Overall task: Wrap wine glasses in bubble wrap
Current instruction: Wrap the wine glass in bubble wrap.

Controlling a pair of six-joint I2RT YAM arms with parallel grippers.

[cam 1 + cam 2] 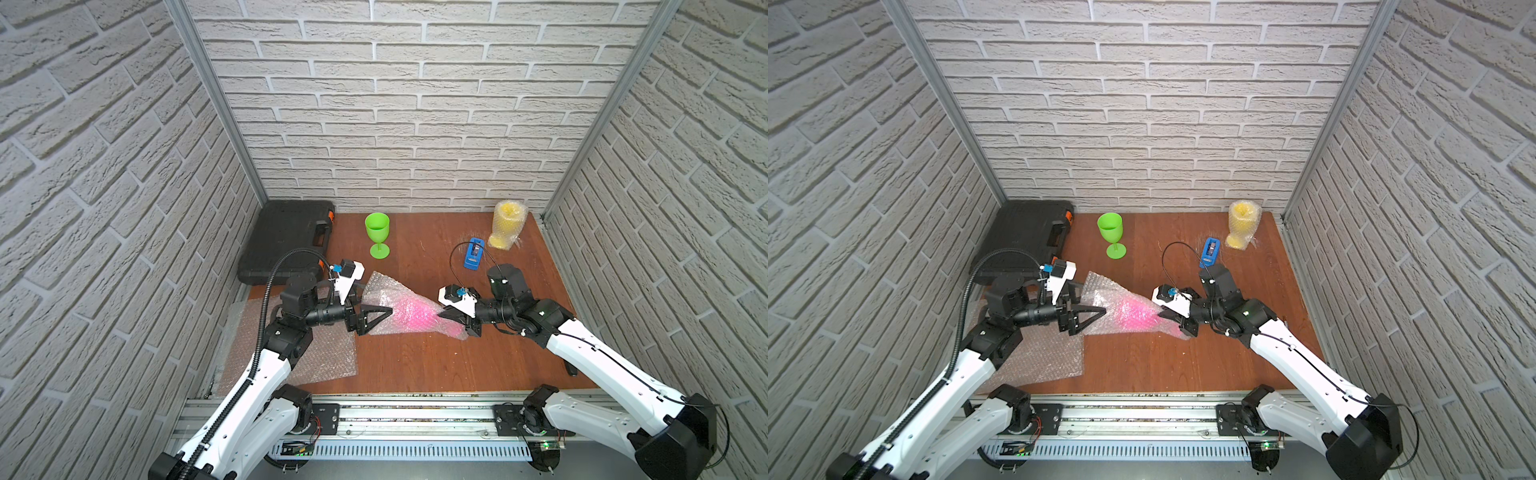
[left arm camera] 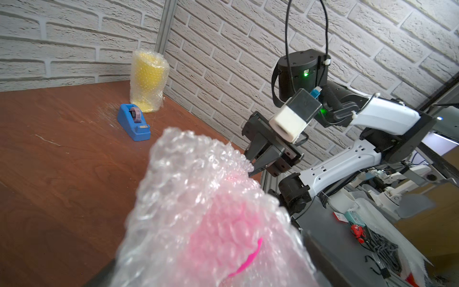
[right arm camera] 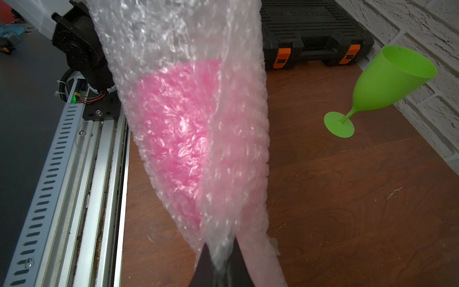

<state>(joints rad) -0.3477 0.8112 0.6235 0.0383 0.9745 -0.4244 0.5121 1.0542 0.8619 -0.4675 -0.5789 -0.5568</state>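
1 tape dispenser (image 1: 474, 254) beside yellow goblet (image 1: 508, 225)

walls: white faux brick (image 1: 415, 104) | tabletop: reddish-brown wood (image 1: 436, 365) | corner posts: aluminium (image 1: 220, 108) | front rail: aluminium (image 1: 415, 415)

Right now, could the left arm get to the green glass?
Probably yes. The green glass stands upright with only bare table between it and the left gripper. But its open jaws sit around the wrapped pink glass, which the right gripper pinches.
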